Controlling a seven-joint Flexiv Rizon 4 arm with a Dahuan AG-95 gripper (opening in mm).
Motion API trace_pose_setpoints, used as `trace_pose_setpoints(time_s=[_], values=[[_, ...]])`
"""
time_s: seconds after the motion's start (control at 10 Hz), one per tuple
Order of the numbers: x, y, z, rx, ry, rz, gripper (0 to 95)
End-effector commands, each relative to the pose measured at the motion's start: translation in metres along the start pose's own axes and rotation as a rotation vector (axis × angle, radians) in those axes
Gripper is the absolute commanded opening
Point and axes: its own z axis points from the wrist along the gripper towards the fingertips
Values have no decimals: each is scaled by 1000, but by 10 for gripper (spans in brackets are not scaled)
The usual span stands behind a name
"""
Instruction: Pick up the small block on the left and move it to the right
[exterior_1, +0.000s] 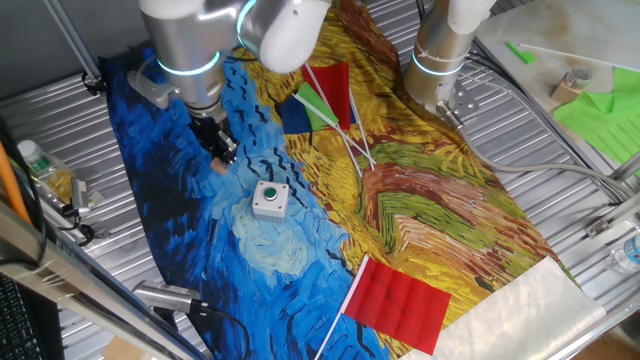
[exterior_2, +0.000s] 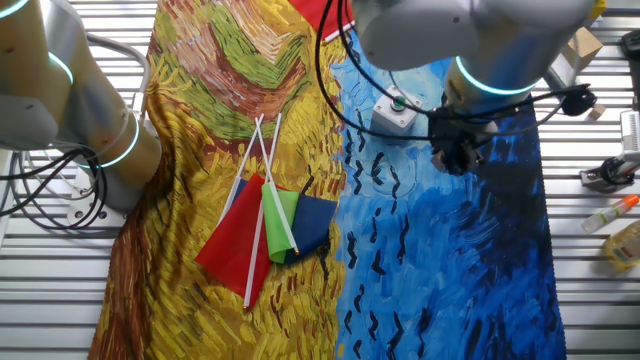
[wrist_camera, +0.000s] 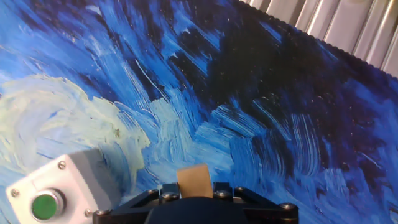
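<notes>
The small block (wrist_camera: 193, 180) is a plain tan wooden cube, and it sits between my gripper's (wrist_camera: 194, 186) two dark fingers at the bottom edge of the hand view. The gripper is shut on it. In one fixed view the gripper (exterior_1: 218, 152) hangs low over the blue left part of the painted cloth, and a tan tip (exterior_1: 218, 166) shows at its end. I cannot tell whether the block touches the cloth. In the other fixed view the gripper (exterior_2: 453, 156) is dark and the block is hidden.
A white box with a green button (exterior_1: 270, 199) stands just right of the gripper and also shows in the hand view (wrist_camera: 59, 190). Red, green and blue flags (exterior_1: 322, 102) lie at mid cloth, and a red flag (exterior_1: 400, 302) lies near the front. A second arm base (exterior_1: 440, 60) stands at the back right.
</notes>
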Motion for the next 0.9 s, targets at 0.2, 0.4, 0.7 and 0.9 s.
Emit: trace_pose_setpoints(time_s=[0.2,0.4,0.7,0.9], values=[[-17,32,-28,-16,38,110,0],[-31,52,-35,-30,38,172,0],[-48,83,-46,-52,40,285,0],[-47,87,-41,-85,31,330,0]])
